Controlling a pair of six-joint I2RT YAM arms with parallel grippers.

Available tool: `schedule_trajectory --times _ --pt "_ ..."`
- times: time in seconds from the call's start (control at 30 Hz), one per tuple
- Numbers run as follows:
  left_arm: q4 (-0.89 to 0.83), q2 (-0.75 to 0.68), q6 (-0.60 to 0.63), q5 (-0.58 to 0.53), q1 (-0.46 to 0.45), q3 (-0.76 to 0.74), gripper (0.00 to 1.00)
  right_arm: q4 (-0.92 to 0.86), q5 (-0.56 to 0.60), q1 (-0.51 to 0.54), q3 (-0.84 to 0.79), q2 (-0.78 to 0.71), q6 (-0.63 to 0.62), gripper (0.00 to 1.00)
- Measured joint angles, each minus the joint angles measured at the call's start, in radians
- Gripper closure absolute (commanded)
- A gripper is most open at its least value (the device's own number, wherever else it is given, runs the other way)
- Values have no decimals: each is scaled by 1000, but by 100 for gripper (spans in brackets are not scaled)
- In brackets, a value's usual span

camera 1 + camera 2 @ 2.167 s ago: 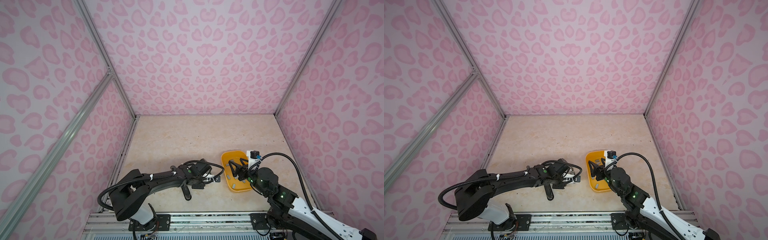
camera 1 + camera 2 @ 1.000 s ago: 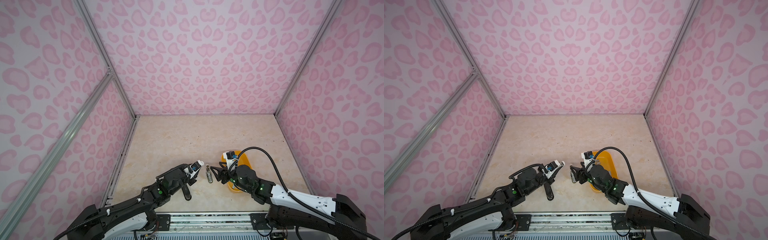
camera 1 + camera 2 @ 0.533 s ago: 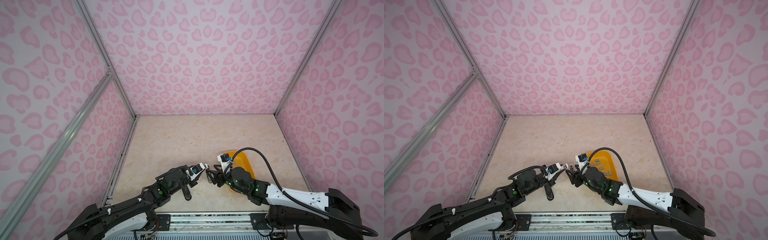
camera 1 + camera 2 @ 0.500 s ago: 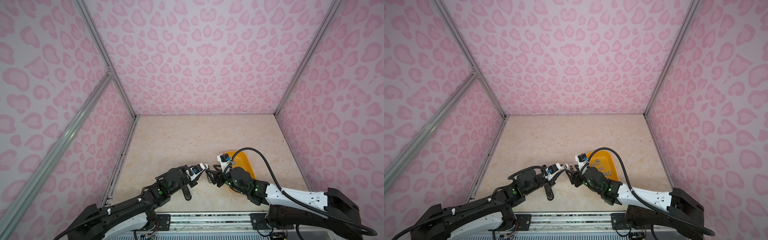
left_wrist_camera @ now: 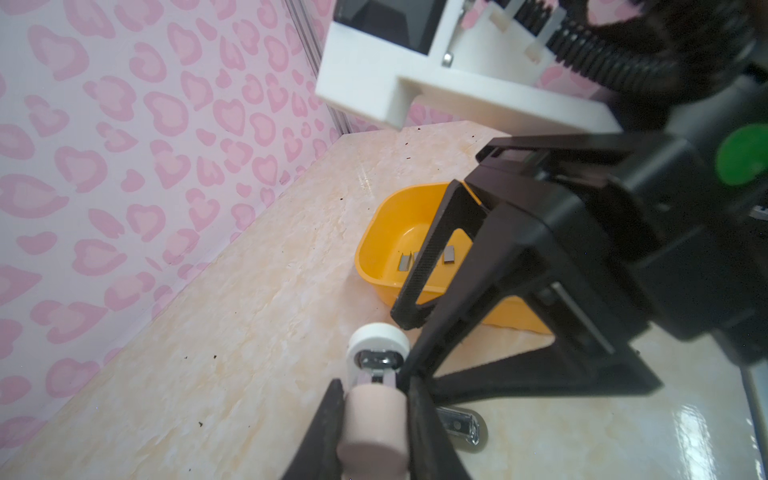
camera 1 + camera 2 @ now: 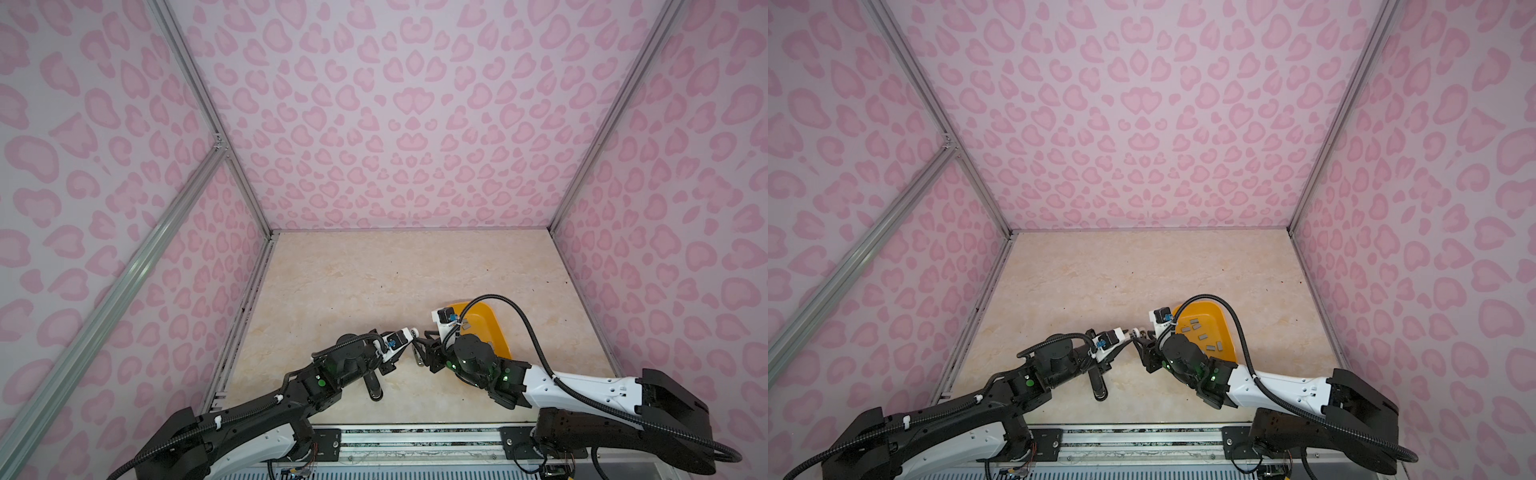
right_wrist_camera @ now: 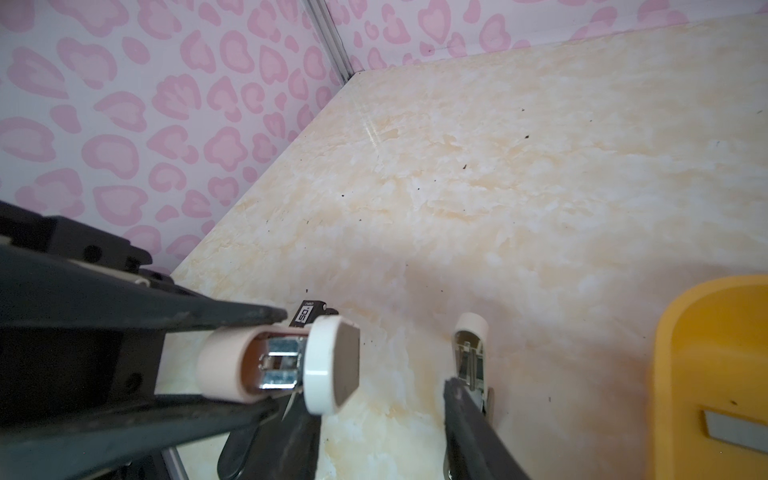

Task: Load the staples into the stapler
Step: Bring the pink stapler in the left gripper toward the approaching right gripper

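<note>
My left gripper [image 5: 374, 401] is shut on a small pink stapler [image 7: 224, 365], held above the table near the front middle in both top views. The stapler's white end cap [image 7: 332, 365] stands off the pink body, with a metal rail showing between them. My right gripper [image 7: 382, 432] faces that cap with its jaws apart and nothing between them; the cap lies next to one of its fingers [image 7: 299, 436]. I see my right gripper [image 6: 422, 347] tip to tip with my left gripper [image 6: 399, 345]. Several grey staples [image 6: 1200, 336] lie in the yellow tray [image 6: 1225, 328].
A black stapler [image 6: 374, 384] lies on the table under the left arm. A small white-tipped metal stapler part [image 7: 469, 353] lies on the table beside my right gripper's other finger. Pink patterned walls close in the marble table [image 6: 374, 270] on three sides.
My right gripper has swung left from the yellow tray to the held stapler's white end, and its jaws have narrowed. My left gripper has stayed shut on the stapler.
</note>
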Motion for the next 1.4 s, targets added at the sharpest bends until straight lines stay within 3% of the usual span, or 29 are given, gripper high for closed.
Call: schedule_trajectory --times 0.53,0.83,1.1,1.4 --pt "14 -35 14 113 -3 -16 97 -4 63 -65 -21 26 61 57" --pt "15 -74 7 103 -4 -35 97 49 66 -31 -97 -132 -1 55" --pt "31 -114 7 97 20 -69 97 142 -84 -14 -180 -275 -224 26" --pt "12 -100 16 194 74 -40 97 208 -216 -15 -397 -546 -554 28"
